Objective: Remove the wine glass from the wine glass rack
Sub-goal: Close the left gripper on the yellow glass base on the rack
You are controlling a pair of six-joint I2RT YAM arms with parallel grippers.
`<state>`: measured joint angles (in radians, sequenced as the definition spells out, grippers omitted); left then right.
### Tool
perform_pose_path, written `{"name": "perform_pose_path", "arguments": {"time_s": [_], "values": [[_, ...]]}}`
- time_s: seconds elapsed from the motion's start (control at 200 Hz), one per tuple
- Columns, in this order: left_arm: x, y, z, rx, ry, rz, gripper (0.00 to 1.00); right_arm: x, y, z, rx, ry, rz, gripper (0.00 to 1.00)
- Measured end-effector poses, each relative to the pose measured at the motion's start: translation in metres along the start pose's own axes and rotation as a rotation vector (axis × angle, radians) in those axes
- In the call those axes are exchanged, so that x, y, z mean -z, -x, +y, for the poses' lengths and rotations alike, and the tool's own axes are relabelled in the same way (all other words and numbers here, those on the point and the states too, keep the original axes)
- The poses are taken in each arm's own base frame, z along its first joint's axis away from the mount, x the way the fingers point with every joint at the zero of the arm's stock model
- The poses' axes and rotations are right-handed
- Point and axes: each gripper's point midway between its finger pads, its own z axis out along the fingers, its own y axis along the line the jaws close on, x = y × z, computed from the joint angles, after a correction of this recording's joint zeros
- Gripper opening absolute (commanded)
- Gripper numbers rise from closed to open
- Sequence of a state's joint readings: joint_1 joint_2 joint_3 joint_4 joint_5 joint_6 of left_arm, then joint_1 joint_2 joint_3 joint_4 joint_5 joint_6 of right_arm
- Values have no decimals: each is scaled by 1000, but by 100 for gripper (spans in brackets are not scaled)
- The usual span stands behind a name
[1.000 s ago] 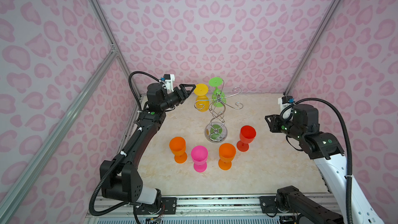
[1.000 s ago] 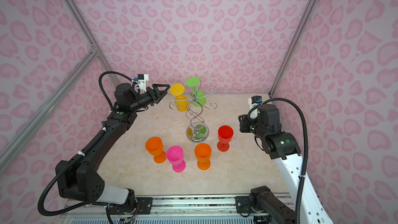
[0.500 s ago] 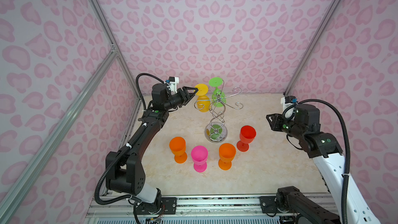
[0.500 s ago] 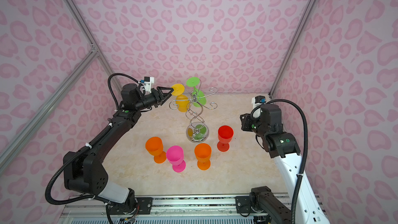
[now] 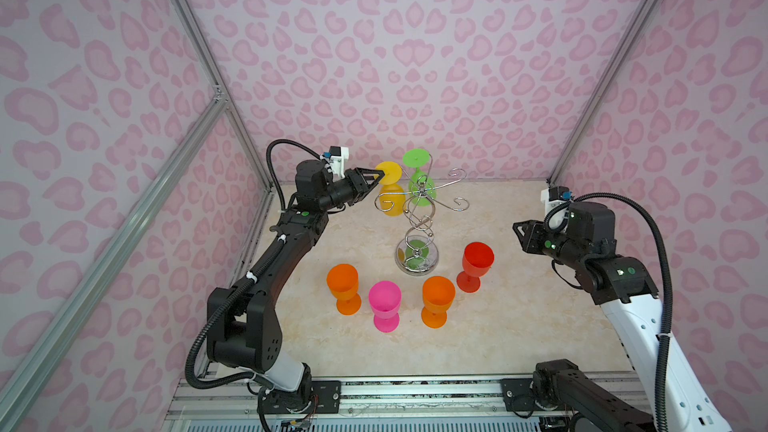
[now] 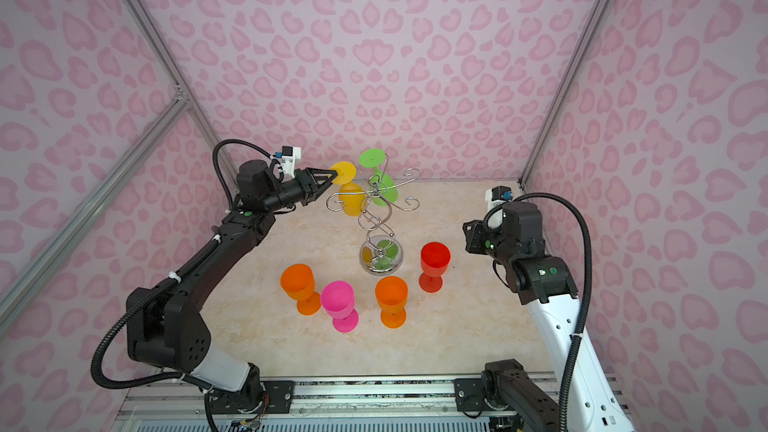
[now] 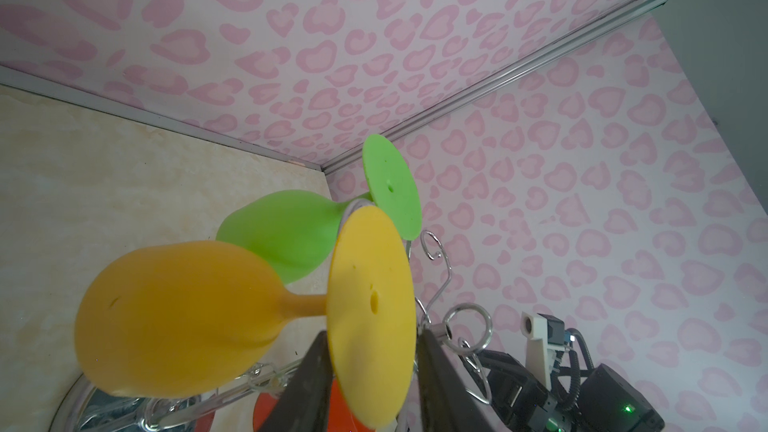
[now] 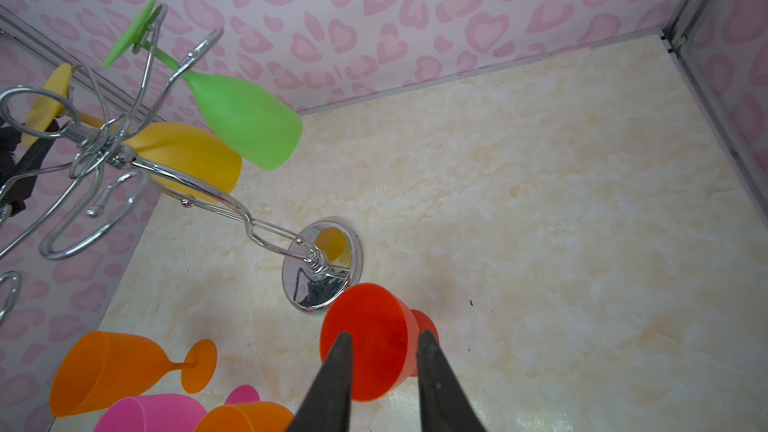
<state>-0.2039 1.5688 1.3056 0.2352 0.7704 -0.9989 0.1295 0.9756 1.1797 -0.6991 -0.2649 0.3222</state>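
**Left claw at the yellow glass's foot, right arm standing off**

At the left, the left gripper (image 5: 376, 174) reaches level toward the rack top. In the left wrist view its jaws stand on either side of the foot disc of the yellow wine glass (image 7: 174, 317), close against the rim. Whether they already pinch it cannot be told.

That glass hangs upside down from the hook arm nearest this claw, with the foot up, the bowl down and the long axis near upright with a slight lean. It lies straight ahead of the claw, so the way off is probably outward along the wire, back toward the left arm.

Just beyond it the green wine glass (image 5: 422, 192) hangs from a neighbouring hook, its bowl close beside the yellow one, and a sideways swing could knock it. Both hang on the wine glass rack (image 5: 419, 224), whose mirrored base sits mid-table.

In front stand an orange glass (image 5: 343, 280), a pink glass (image 5: 384, 299), a second orange glass (image 5: 438, 295) and a red glass (image 5: 478, 259), all clear of the lift.

Far right, the right gripper (image 8: 386, 334) hangs well apart, its jaws partly spread and empty.
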Motion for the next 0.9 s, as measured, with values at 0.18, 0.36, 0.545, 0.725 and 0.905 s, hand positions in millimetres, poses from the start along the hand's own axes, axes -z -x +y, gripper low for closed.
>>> {"name": "perform_pose_path", "arguments": {"time_s": [0.18, 0.36, 0.545, 0.725, 0.905], "values": [[0, -1, -1, 0, -3, 5, 26, -1, -1, -1, -2, 1, 1, 28], [0, -1, 0, 1, -3, 7, 20, -1, -3, -2, -6, 6, 5, 28], [0, -2, -1, 5, -6, 13, 14, -2, -2, -2, -9, 11, -1, 28], [0, -2, -1, 11, -7, 13, 11, -2, -1, -4, -16, 9, -5, 28], [1, -3, -1, 30, -11, 20, 5, 0, -1, -5, -22, 8, -9, 28]]}}
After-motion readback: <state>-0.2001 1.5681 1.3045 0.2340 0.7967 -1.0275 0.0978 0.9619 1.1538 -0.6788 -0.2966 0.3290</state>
